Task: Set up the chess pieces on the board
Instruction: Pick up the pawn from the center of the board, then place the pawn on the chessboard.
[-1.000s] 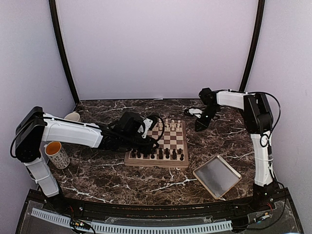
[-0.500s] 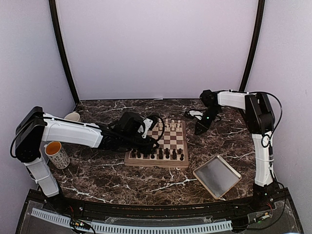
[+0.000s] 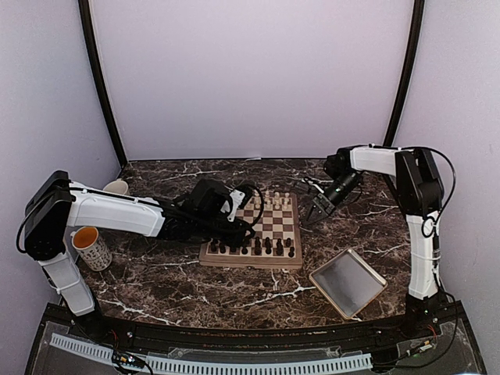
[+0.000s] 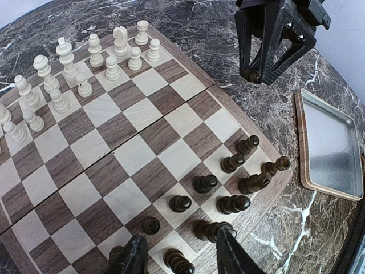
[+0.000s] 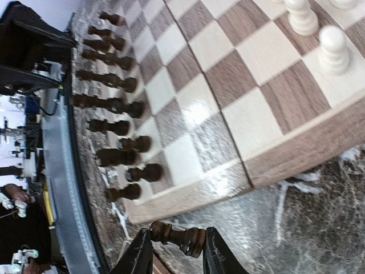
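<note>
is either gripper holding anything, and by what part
The right gripper holds a dark piece crosswise, pinched by its two ends; left gripper holds nothing.

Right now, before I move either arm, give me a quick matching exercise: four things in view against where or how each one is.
1 right gripper
2 left gripper
3 tray
4 cream chessmen

A on the far rows of the board
B shut on a dark chess piece
C open over the near rows
D on the table beside the board

Pairs: 1-B, 2-C, 3-D, 4-A
</note>
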